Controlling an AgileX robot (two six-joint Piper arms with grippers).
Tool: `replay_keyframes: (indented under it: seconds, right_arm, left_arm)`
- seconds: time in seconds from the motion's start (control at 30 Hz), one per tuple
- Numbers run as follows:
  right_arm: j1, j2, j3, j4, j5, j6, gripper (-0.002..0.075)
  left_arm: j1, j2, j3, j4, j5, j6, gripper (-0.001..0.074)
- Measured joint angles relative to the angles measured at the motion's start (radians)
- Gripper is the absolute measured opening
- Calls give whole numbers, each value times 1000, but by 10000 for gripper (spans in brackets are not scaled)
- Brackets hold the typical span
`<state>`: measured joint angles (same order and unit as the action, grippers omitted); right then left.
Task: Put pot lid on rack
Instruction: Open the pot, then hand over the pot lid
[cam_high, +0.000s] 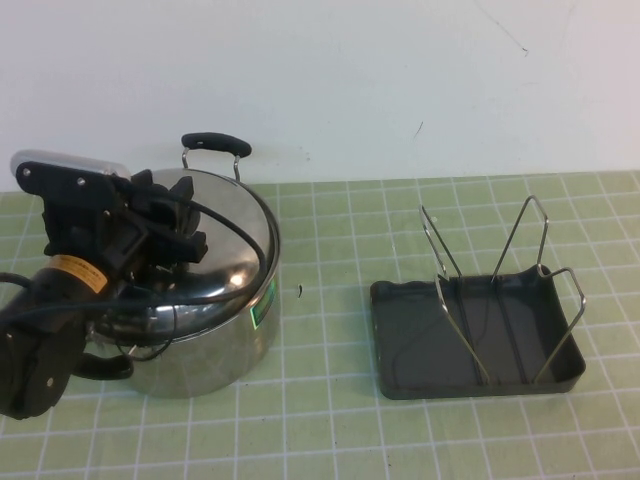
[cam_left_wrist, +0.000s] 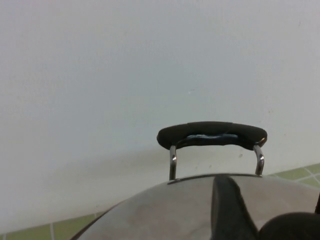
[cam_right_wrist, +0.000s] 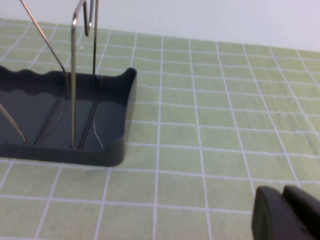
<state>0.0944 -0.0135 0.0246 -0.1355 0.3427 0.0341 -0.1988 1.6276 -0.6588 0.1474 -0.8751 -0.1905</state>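
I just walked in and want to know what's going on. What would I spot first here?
First you'd spot the big shiny pot on the table's left side, its pot lid on top, with the black left gripper over the lid's middle. Next comes the dark grey rack on the right, its wire loops sticking up with nothing in them. The right gripper shows only in its own wrist view, near the rack.

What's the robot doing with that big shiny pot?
The left gripper is down over the pot lid, right where its knob would be. The lid sits on the pot, not lifted yet. The rack waits to the right with nothing in it. The right gripper hangs low over the table near the rack, touching nothing.
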Motion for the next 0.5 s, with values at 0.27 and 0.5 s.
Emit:
replay_keyframes:
  seconds: [0.27,0.5]
  right_arm:
    - [0,0,0,0,0,0,29]
    - [0,0,2,201,-29,156,29]
  left_arm:
    - [0,-35,-1,28,20,-11,309]
    - [0,-310,1,309,21,-356,309]
